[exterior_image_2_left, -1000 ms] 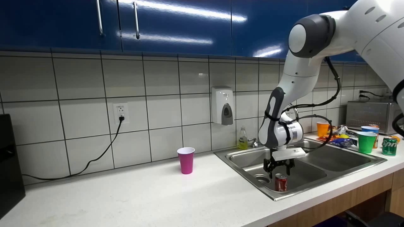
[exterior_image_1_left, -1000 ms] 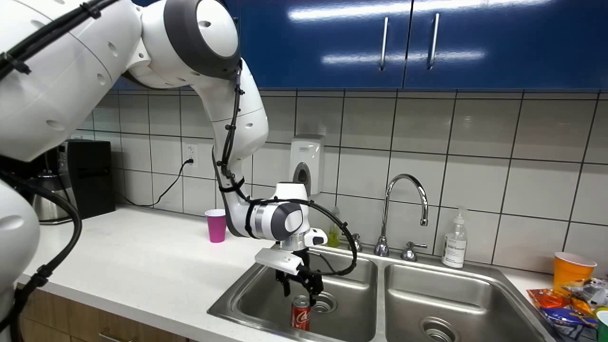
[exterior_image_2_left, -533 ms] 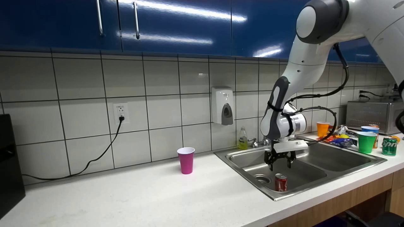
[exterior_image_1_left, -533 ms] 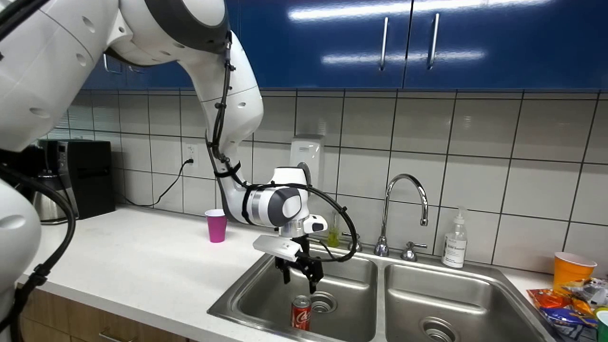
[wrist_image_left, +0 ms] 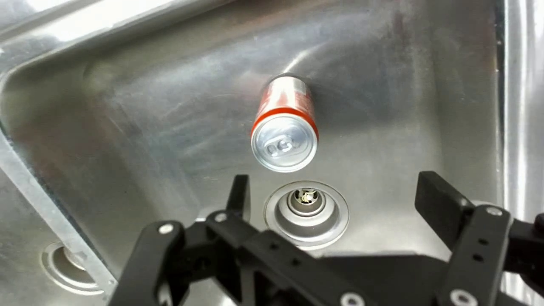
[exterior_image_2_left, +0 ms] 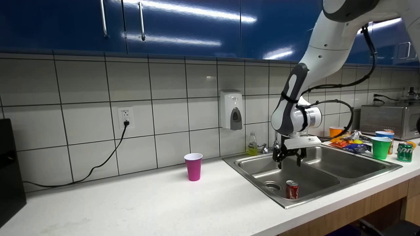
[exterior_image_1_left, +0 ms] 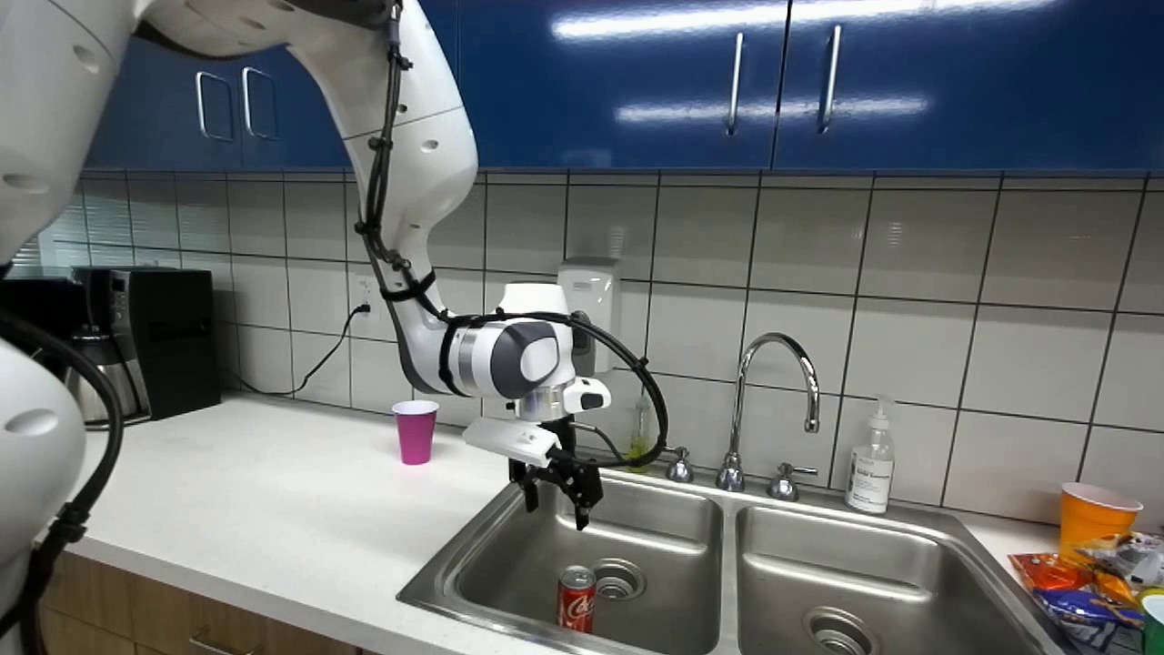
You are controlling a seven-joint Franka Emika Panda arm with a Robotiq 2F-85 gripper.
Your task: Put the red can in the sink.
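Red can is seen upright in the sink, in LH basin as framed by both exterior views, silvery top facing up, its pull tab shown plainly in wrist view. Drain is set near can, apart from its base; sm. pale-yellow bits can be made out inside drain, too sm. to ID. RH basin is fitted w/ a drain of its own.

Pink cup, white rim, is stood on counter left of sink in both exterior views; contents can't be told. Same goes for orange cup & green cup, grouped w/ snack bags & green can to right of sink. Clear bottle by the wall is part-filled w/ yellow-green liquid. Labeled pump bottle is placed behind RH basin; fill level unclear.

Gripper is held above LH basin, fingers spread wide, well apart from can.

Vs. half a sec earlier: gripper has been lifted higher & gap btwn it & can has been widened. Finger spread looks approx. same. Can, pink cup & bottles are left in same spots. Arm has been raised too, w/ more of elbow cut off by top edge in both exterior views. In an exterior view, two cabinet handles at left, prev. part-hidden by arm, are now fully uncovered.
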